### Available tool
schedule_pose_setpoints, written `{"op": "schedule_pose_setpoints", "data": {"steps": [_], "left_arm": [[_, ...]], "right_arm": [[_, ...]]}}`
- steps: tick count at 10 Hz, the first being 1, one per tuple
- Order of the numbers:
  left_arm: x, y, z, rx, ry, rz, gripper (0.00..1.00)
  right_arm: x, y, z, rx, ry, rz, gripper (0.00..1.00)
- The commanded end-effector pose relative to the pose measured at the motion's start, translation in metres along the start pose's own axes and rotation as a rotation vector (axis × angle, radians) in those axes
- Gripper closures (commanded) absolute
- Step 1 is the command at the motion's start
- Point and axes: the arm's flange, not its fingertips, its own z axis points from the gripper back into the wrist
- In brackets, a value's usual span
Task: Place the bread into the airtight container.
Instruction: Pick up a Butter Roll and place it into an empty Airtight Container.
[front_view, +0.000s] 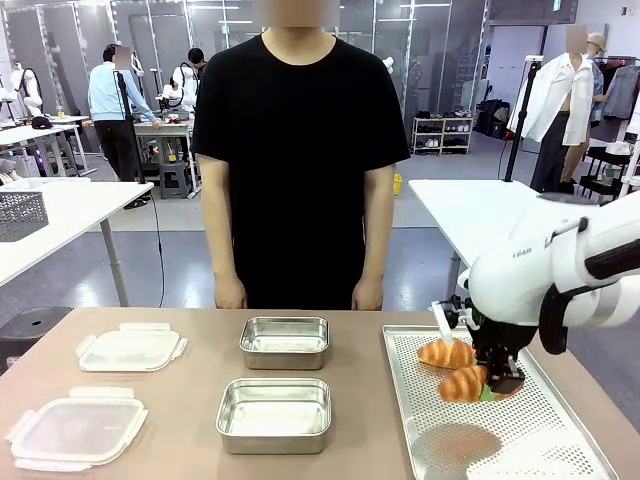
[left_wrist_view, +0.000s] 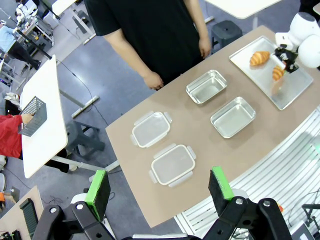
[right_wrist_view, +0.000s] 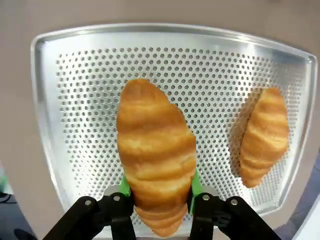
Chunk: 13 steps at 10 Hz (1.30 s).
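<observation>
Right gripper clamped on croissant, lower right. Lift straight, clear the tray rim, don't crush, head for container.

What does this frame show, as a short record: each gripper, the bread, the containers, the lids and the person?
right gripper: fingers shut on the held croissant
held croissant: appears raised off the perforated tray, its shadow below
second croissant: lying on the tray
metal containers: two, open and empty, mid-table
lids: two, lying to the left of the containers
left gripper: fingers open, holding nothing, high above the table
person: standing at the far side, hands down
</observation>
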Motion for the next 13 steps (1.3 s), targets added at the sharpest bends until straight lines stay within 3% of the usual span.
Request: {"op": "schedule_pose_setpoints", "data": {"steps": [1, 6, 8, 13], "left_arm": [[-0.003, -0.006, 0.009, -0.004, -0.023, -0.004, 0.0], [-0.003, -0.006, 0.009, -0.004, -0.023, -0.004, 0.0], [-0.003, -0.006, 0.009, -0.004, -0.023, -0.004, 0.0], [-0.003, -0.006, 0.009, -0.004, -0.023, -0.004, 0.0]], "right_arm": [[0.028, 0.005, 0.045, 0.012, 0.07, -0.034, 0.52], [0.126, 0.0, 0.077, 0.056, 0.084, -0.092, 0.52], [0.184, 0.005, 0.075, 0.046, 0.093, -0.086, 0.52], [0.293, 0.013, 0.052, 0.069, 0.065, -0.119, 0.52]]}}
